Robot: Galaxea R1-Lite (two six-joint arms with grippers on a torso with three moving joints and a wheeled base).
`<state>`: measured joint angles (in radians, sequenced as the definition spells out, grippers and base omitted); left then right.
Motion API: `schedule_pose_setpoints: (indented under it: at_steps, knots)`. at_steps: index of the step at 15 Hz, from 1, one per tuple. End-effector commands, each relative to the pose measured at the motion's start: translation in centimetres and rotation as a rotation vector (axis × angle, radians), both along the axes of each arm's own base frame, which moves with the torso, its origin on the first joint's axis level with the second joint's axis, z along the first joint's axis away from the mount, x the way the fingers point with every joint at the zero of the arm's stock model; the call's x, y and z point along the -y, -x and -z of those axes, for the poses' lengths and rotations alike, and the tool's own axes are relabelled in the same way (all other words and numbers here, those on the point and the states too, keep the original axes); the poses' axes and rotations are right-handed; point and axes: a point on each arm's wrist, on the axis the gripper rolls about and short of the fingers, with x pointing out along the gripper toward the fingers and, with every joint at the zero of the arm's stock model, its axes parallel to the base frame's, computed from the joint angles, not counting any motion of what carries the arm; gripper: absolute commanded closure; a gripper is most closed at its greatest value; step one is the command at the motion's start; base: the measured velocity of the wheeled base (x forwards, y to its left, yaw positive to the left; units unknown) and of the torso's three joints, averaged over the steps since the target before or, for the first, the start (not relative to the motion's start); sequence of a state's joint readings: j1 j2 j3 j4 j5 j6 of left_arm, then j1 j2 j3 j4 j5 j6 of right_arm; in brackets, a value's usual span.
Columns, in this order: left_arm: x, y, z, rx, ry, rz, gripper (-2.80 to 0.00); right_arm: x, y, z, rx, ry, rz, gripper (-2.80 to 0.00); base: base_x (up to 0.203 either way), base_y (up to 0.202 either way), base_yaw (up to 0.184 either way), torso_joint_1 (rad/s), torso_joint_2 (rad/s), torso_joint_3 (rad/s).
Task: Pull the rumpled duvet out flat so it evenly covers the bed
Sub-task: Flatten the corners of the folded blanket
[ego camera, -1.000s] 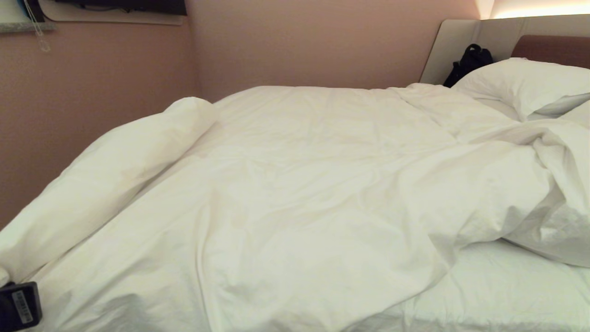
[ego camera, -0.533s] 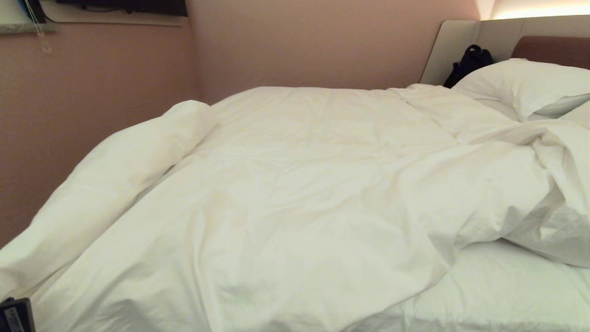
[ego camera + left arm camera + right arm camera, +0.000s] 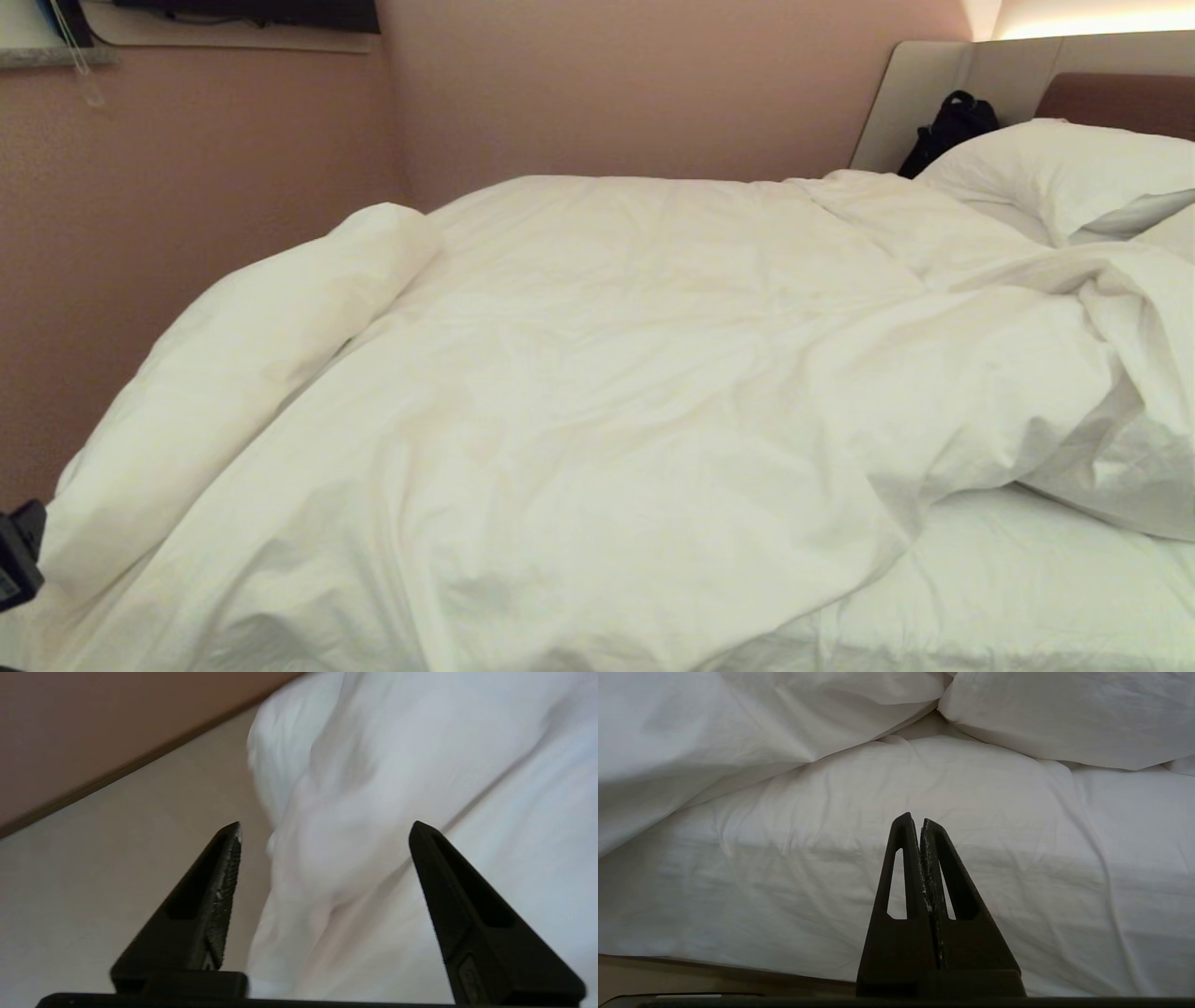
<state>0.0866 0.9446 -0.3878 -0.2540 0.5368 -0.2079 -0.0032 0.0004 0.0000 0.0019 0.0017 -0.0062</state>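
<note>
My left gripper point(image 3: 324, 828) is at the near left corner of the bed point(image 3: 691, 970), and its two black fingers point(image 3: 205, 905) stand wide apart with nothing between them; the white cloth is beyond the tips, not touching them. In the head view only a small black part of this arm shows at the left edge. My right gripper point(image 3: 920, 823) hangs above the near edge of the mattress, its two fingers pressed together and holding nothing.

The duvet point(image 3: 597, 392) is thick, white and puffy, with many soft creases. It covers most of the bed from the near edge to the far edge. Along the left edge it is rolled up in one long fat fold point(image 3: 233, 373) that goes from the near left corner toward the far wall. At the right side it is bunched, and its edge is turned back, so a part of the white sheet point(image 3: 1027, 579) lies bare at the near right corner.

Farther, at the right end, I count two white pillows point(image 3: 1055, 168); of the second only a corner shows. Behind them is the padded headboard point(image 3: 1120, 98), beige with a brown panel, and one black bag point(image 3: 948, 126) leans against it. The walls point(image 3: 607, 84) are a dull pink, and the floor point(image 3: 93, 858) beside the bed is pale beige.
</note>
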Motion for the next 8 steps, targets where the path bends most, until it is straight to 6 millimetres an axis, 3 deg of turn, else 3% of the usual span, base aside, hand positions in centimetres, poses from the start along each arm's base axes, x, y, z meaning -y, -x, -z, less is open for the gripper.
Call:
schedule_pose_setpoints:
  at_steps: [1, 6, 7, 8]
  knots:
    - [0.0, 0.7, -3.2, 0.18, 0.033, -0.014, -2.8, 0.0, 0.0, 0.0, 0.001, 0.0, -0.001, 0.0, 0.0, 0.0, 0.0, 0.0, 0.0, 0.0]
    - [0.4, 2.3, -10.2, 0.457, 0.062, 0.076, -2.8, 0.0, 0.0, 0.0, 0.001, 0.0, 0.0, 0.0, 0.0, 0.0, 0.0, 0.0, 0.0, 0.0]
    - [0.4, 2.4, -11.5, 0.483, 0.066, 0.086, 0.0, 0.0, 0.0, 0.0, 0.001, 0.0, 0.0, 0.0, 0.0, 0.0, 0.0, 0.0, 0.0, 0.0]
    - [0.4, 2.3, -12.6, 0.499, 0.084, 0.089, 0.0, 0.0, 0.0, 0.0, 0.001, 0.0, 0.0, 0.0, 0.0, 0.0, 0.0, 0.0, 0.0, 0.0]
